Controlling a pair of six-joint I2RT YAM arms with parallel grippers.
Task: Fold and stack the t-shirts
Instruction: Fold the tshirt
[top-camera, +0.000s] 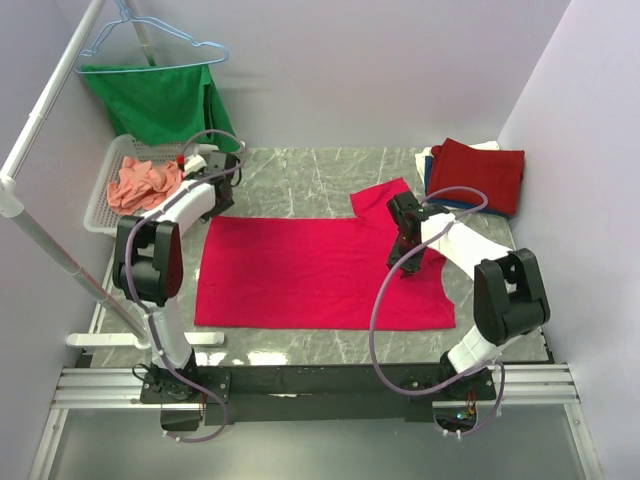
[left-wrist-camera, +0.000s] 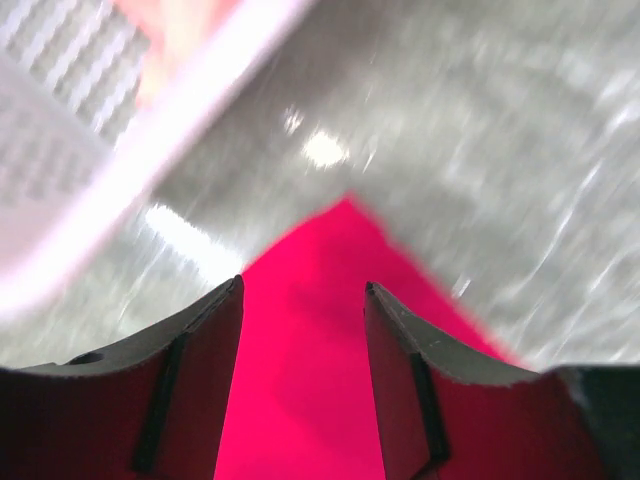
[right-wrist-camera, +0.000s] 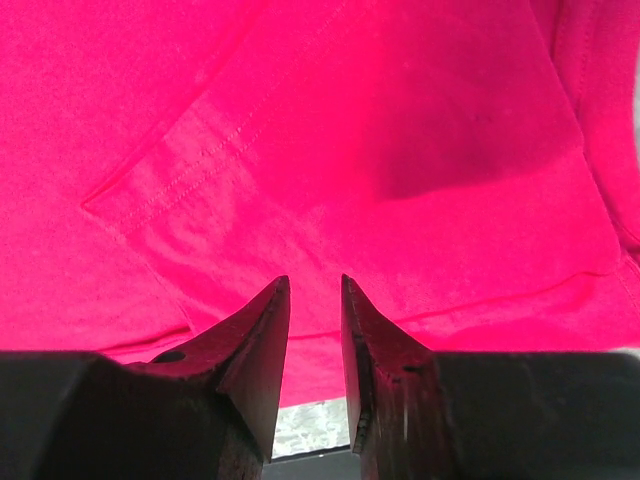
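Observation:
A bright pinkish-red t-shirt (top-camera: 310, 272) lies spread flat on the marble table, one sleeve pointing to the far right. My left gripper (top-camera: 225, 190) hovers over its far-left corner (left-wrist-camera: 335, 260), jaws open with cloth showing below the gap; this view is blurred. My right gripper (top-camera: 404, 258) points down on the shirt's right part, near a folded hem (right-wrist-camera: 330, 190). Its fingers stand a narrow gap apart with nothing between them. A salmon-orange t-shirt (top-camera: 142, 183) lies crumpled in a basket. A dark red t-shirt (top-camera: 480, 172) tops a folded stack over blue and white ones.
The white plastic basket (top-camera: 98, 200) stands at the far left, its rim (left-wrist-camera: 150, 150) close to my left gripper. A green cloth (top-camera: 165, 100) hangs on a light blue hanger from a white rail at the back left. Walls close in the table at the back and right.

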